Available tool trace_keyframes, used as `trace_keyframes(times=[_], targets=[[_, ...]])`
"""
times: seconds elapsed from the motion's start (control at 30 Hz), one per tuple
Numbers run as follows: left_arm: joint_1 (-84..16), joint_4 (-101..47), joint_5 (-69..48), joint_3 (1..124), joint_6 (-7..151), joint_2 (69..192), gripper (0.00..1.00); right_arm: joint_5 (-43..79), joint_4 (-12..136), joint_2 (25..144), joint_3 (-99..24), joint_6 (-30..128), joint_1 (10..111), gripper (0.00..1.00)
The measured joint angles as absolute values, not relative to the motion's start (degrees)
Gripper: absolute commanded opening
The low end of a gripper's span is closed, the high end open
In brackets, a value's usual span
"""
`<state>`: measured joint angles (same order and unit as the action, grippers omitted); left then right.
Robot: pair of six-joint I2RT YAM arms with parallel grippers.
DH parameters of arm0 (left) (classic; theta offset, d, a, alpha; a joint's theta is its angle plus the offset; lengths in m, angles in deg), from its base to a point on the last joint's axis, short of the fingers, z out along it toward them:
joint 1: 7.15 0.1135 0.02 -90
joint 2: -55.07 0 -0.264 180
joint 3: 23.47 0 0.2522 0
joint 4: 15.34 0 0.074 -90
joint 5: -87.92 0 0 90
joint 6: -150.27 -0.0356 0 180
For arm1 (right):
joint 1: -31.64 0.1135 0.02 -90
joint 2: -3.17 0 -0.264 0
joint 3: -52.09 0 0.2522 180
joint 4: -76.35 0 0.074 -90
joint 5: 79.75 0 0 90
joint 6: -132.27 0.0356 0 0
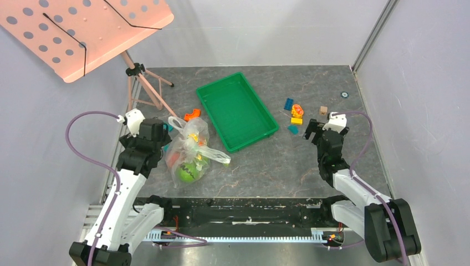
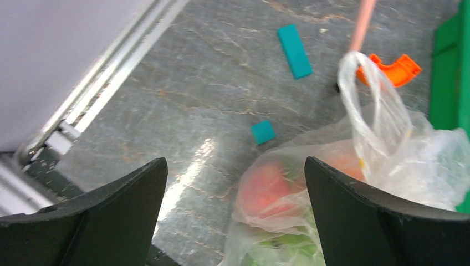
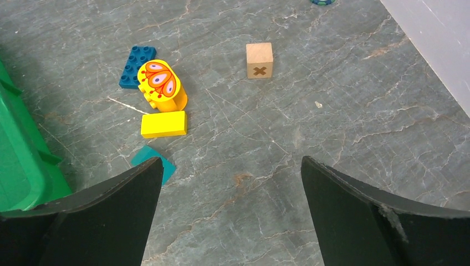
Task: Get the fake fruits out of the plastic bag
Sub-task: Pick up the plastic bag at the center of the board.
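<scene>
The clear plastic bag (image 1: pixel 194 145) lies on the table left of centre, with its handles loose. Fake fruits show through it: a green one (image 1: pixel 188 173) at the near end and a pink-orange one (image 1: pixel 174 158) beside it. In the left wrist view the bag (image 2: pixel 399 149) fills the lower right, with a pink peach (image 2: pixel 266 188) and green fruit (image 2: pixel 282 245) inside. My left gripper (image 2: pixel 235 172) is open just left of the bag (image 1: pixel 165 134), with the bag's edge beyond its fingers. My right gripper (image 3: pixel 230 166) is open over bare table at the right (image 1: pixel 317 130).
A green tray (image 1: pixel 235 111) sits behind the bag. An orange curved toy (image 2: pixel 396 69) and teal blocks (image 2: pixel 294 43) lie near the bag. Blue (image 3: pixel 137 66) and yellow (image 3: pixel 163 123) blocks, a butterfly block (image 3: pixel 162 86) and a wooden cube (image 3: pixel 259 60) lie ahead of the right gripper. A stand leg (image 1: pixel 147 88) rises at back left.
</scene>
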<state>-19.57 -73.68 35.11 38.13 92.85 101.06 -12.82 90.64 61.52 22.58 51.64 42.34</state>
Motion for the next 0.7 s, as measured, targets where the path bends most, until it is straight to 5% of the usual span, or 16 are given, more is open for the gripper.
trace_keyframes(times=[0.4,0.7], targets=[[-19.6,-79.9,38.0,40.5,95.4,96.0,1.00,-11.6,87.5,60.3,21.5,53.9,42.3,0.98],[-19.6,-79.1,29.6,42.7,90.6,95.4,1.00,-11.6,77.3,60.9,15.2,54.7,42.3,0.98]])
